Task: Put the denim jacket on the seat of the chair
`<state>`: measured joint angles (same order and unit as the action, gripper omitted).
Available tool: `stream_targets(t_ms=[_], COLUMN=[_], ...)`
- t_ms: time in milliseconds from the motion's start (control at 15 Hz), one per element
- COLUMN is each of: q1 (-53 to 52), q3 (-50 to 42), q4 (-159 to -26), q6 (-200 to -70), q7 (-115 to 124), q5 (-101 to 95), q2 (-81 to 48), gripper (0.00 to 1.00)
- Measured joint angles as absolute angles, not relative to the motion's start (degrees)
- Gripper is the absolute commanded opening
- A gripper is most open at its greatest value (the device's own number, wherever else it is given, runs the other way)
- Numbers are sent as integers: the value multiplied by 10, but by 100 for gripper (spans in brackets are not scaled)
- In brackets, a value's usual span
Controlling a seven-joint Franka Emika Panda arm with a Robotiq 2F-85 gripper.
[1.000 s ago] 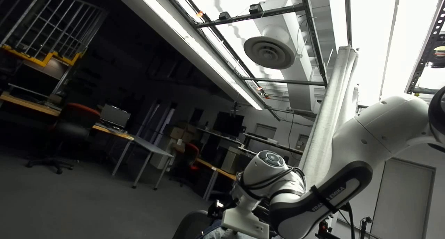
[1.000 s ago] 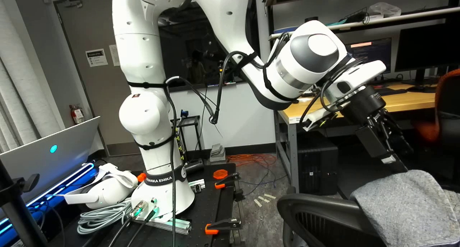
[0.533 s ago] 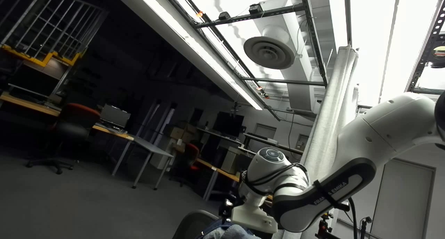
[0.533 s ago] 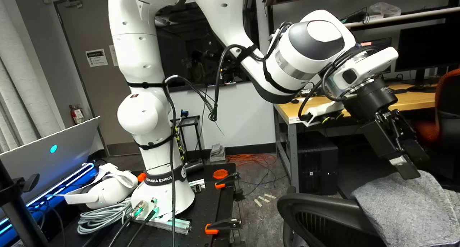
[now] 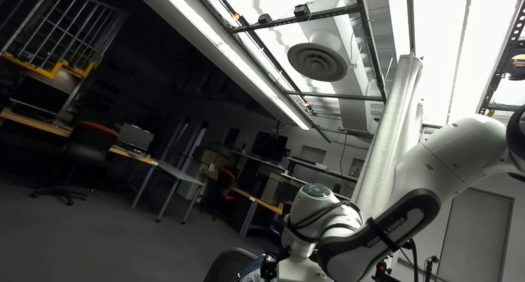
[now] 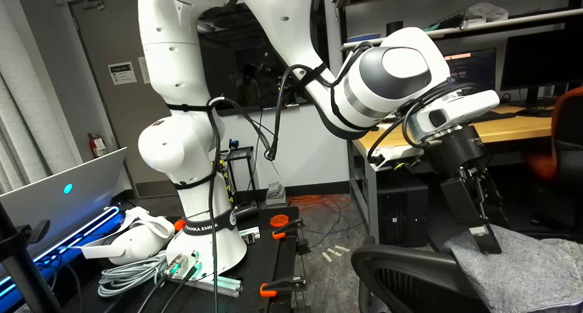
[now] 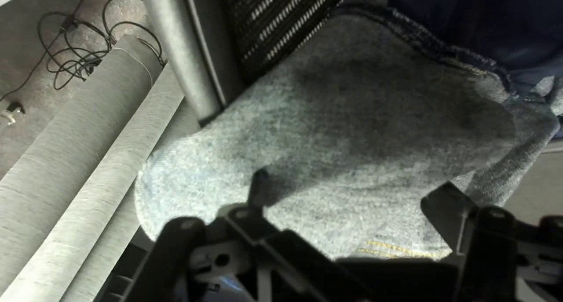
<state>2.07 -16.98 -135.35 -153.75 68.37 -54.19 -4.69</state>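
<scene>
- Your gripper (image 7: pixel 349 193) is spread wide over the denim jacket (image 6: pixel 535 267), clasping nothing.
- You can't tell whether its fingertips (image 6: pixel 489 245) touch the jacket.
- Both exterior views cut it off, draped over the chair (image 6: pixel 410 255).

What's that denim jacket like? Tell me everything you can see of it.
The denim jacket is faded grey-blue, softly rumpled, with a dark seam and yellow stitching. It's draped over part of the chair, beside black mesh. The open pincer is right at it; whether its fingers touch, I can't tell.
</scene>
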Motion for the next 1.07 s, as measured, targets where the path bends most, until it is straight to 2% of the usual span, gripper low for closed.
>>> stream_targets(t_ms=[400,533,933,1000,1067], q1=[39,37,18,13,10], q3=[-147,-146,-124,-118,-113], q4=[-1346,-1343,-1340,-1341,-1342], q6=[-1540,-1547,-1592,-1595,-1596], q7=[689,695,725,726,726], q5=[-547,-548,-547,-546,-545], q2=[-44,-39,-9,-4,1], gripper=[11,0,0,26,27])
